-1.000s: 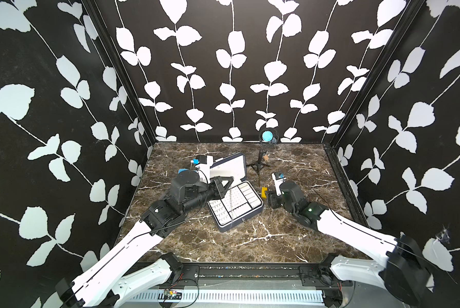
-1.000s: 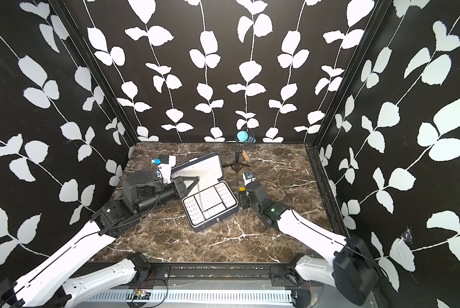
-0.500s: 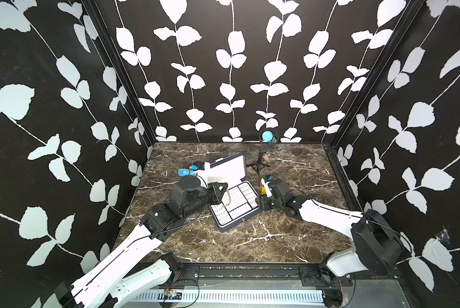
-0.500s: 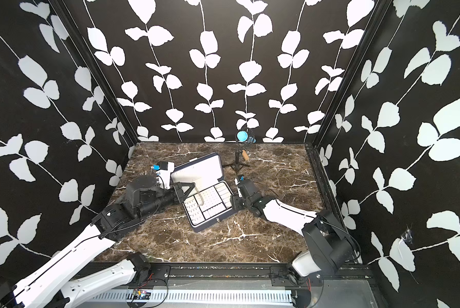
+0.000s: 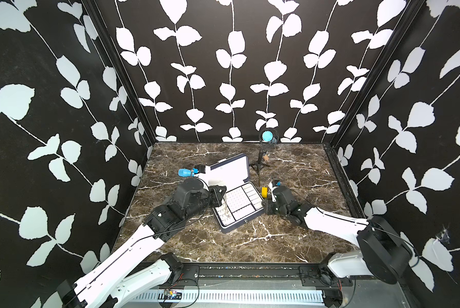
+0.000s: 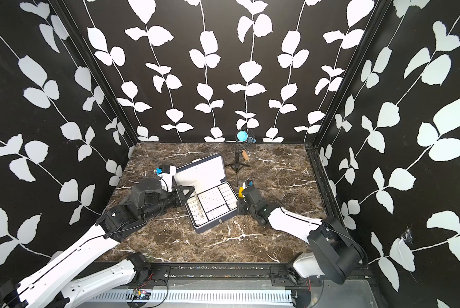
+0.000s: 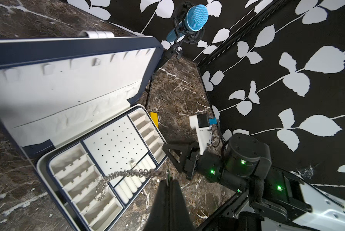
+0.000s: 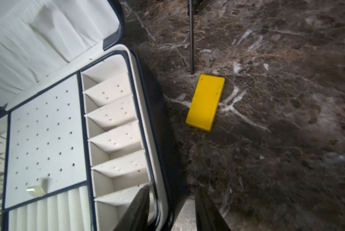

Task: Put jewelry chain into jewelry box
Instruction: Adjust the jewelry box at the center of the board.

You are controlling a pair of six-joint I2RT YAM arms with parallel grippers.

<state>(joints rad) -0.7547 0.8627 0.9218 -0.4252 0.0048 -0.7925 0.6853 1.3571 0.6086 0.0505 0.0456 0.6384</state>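
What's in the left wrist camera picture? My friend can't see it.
The left claw, shut, pinches a thin silvery link chain whose loose end droops into a slotted side compartment of the open navy jewelry box with white lining. The right claw sits at the box's rim.

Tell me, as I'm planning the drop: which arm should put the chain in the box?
Left: the left gripper is shut on the chain, which dangles over the box compartments. The right gripper only straddles the box side wall, jaws apart.
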